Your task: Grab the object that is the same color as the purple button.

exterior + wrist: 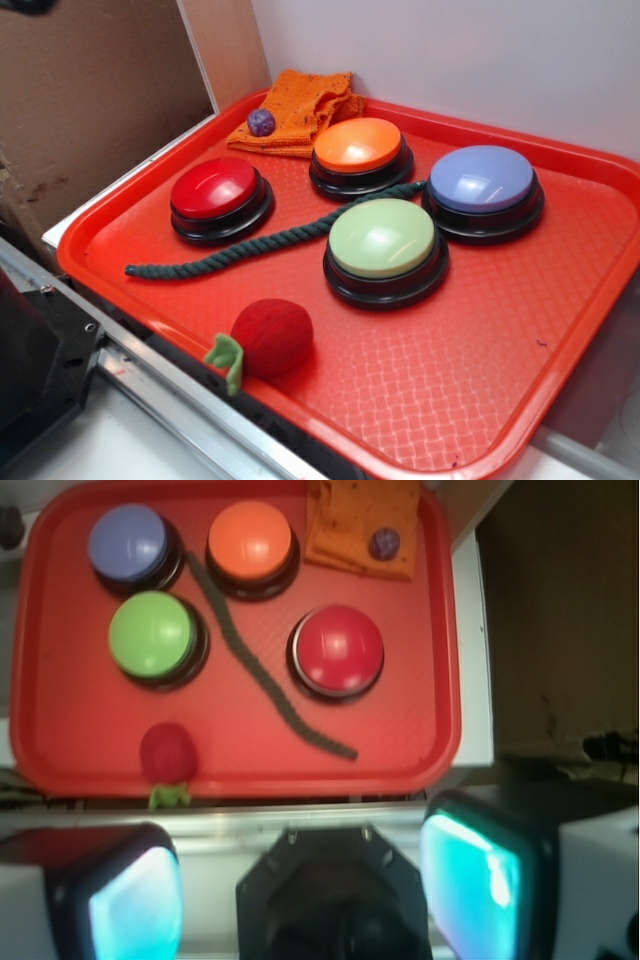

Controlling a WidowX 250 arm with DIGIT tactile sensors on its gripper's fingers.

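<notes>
white wall and a brown cardboard panel (90, 90) back a red plastic tray (470, 400) with a waffle-textured floor, which sits on the pale table (470, 630). on the tray stand four round dome buttons on black bases: a lavender-purple dome button (482, 180), an orange dome button (358, 146), a pale green dome button (382, 238) and a red dome button (215, 188). a dark green twisted rope (230, 255) winds between them, running from beside the purple button down past the red one. a folded orange cloth (300, 110) lies in the tray's far corner, and a tiny dark purple mottled ball (261, 122) rests on top of it, well apart from the purple button. a red plush ball with a green leaf (270, 337) sits at the tray's near edge. the hand (300, 900) hangs off the tray, over its near edge, fingers (480, 870) spread wide and holding nothing.
</notes>
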